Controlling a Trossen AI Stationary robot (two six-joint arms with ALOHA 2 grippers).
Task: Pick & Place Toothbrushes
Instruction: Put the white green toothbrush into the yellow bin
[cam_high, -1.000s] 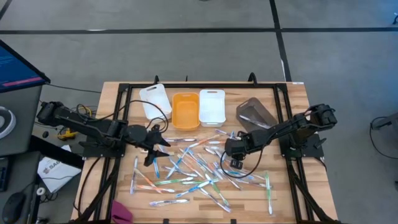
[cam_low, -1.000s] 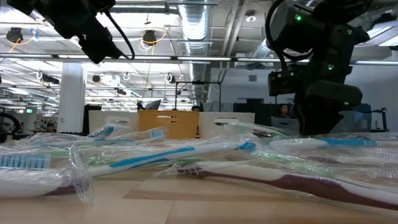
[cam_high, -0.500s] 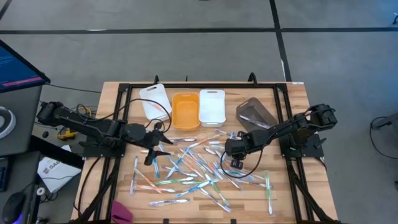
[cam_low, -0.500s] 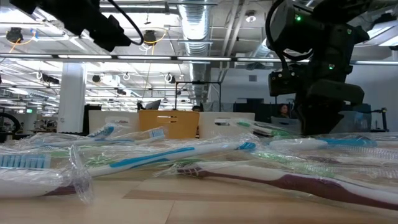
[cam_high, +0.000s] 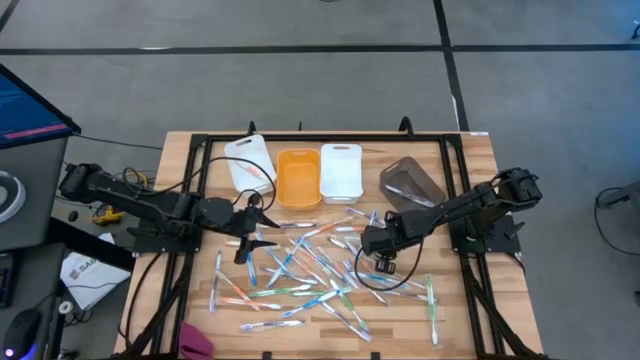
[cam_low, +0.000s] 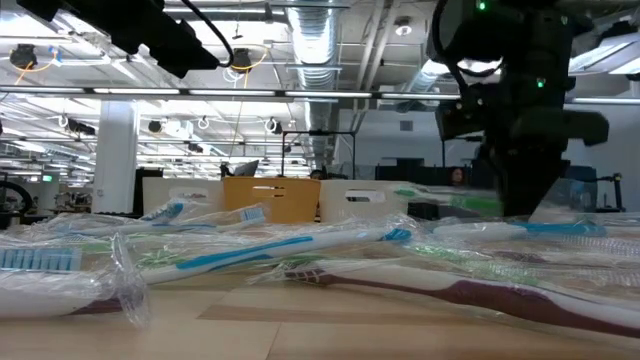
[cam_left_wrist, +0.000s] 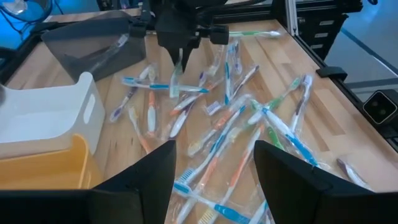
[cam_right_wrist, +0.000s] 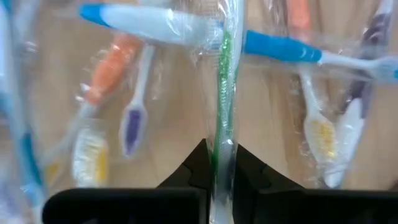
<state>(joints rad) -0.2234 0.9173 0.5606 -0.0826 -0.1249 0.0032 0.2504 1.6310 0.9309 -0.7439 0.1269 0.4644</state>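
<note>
- High view: the toothbrushes (cam_high: 310, 270) lie scattered over the middle and near half of the desk (cam_high: 180, 150), crossing one another at all angles, none upright.
- Same view: four bins stand in a row along the far edge, namely a white bin (cam_high: 248, 160), an orange bin (cam_high: 298, 177), a second white bin (cam_high: 341, 172) and a grey bin (cam_high: 411, 181).
- Right gripper (cam_high: 378, 250) sits over the right part of the pile; the high view does not resolve its fingers.
- Right wrist view supplies that detail: the fingers (cam_right_wrist: 194, 168) are pinched together on a green toothbrush (cam_right_wrist: 224, 81) in clear wrapping. Its long axis runs crosswise to the fingers, near level.
- Left wrist view shows the same green toothbrush (cam_left_wrist: 175, 78) held near level in the right gripper (cam_left_wrist: 181, 59), low over the pile.
- Left gripper (cam_high: 252, 232) is above the left part of the pile, fingers (cam_left_wrist: 140, 180) about half open, holding nothing.
- Low view: wrapped brushes lie flat across the foreground, long axes mostly side to side; a maroon-handled toothbrush (cam_low: 480, 295) is nearest.
</note>
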